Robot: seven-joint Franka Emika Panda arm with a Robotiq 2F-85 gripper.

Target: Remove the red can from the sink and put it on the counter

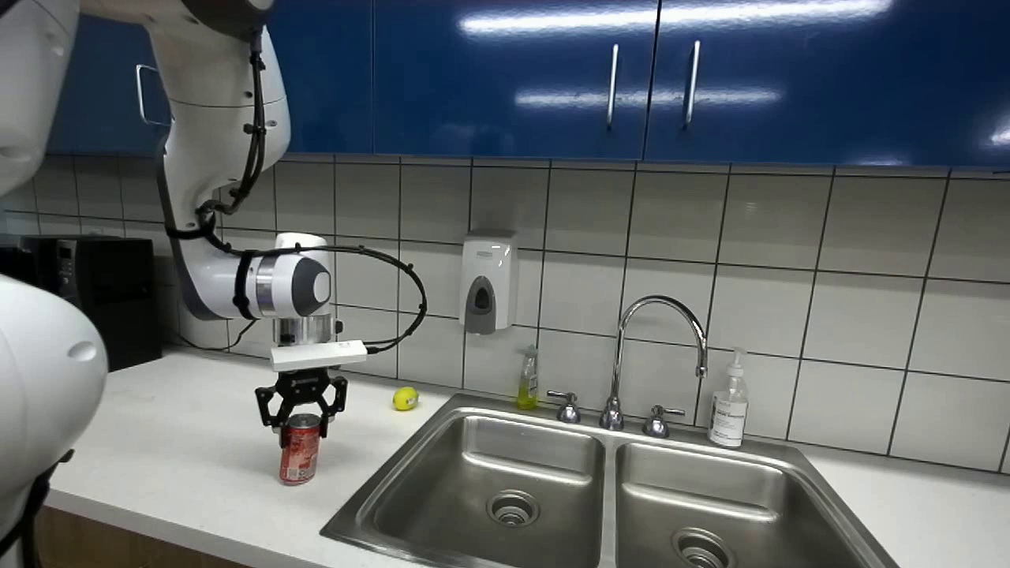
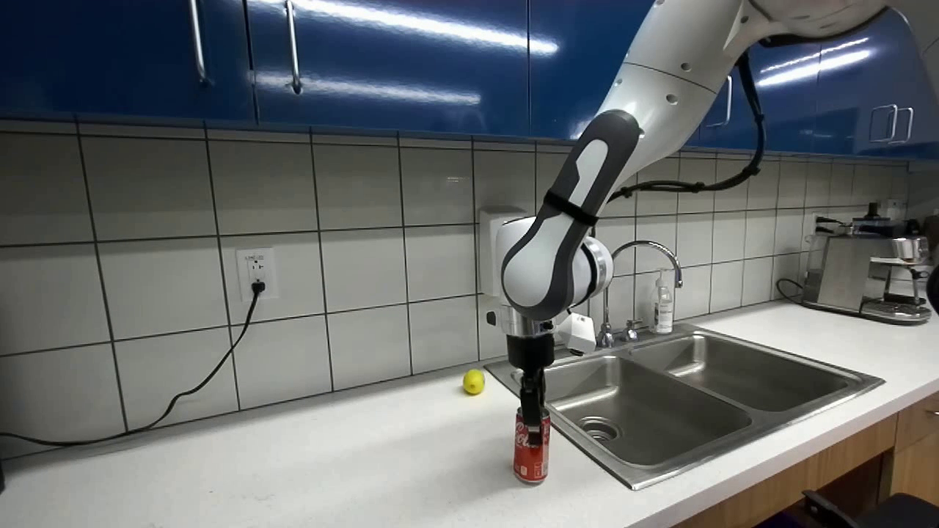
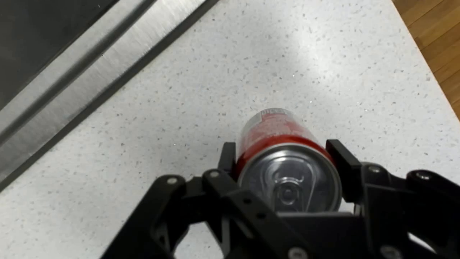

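The red can stands upright beside the sink in both exterior views (image 1: pixel 299 464) (image 2: pixel 530 463), over the counter (image 1: pixel 189 450) (image 2: pixel 330 462). Its bottom is at or very near the counter surface; I cannot tell if it bears on it. In the wrist view the can (image 3: pixel 291 169) shows its silver top between my fingers. My gripper (image 1: pixel 304 434) (image 2: pixel 534 434) (image 3: pixel 278 156) points down, with a finger against each side of the can near its top. The sink (image 1: pixel 610 505) (image 2: pixel 642 477) (image 3: pixel 107 61) lies to one side, with no can in it.
A small yellow object (image 1: pixel 405 398) (image 2: pixel 474 381) lies on the counter near the wall. A chrome faucet (image 1: pixel 619 355), a yellow-green bottle (image 1: pixel 528 383) and a pump bottle (image 1: pixel 728 410) stand behind the sink. Blue cabinets (image 1: pixel 505 79) hang above. A black machine (image 1: pixel 102 292) stands at the counter's far end.
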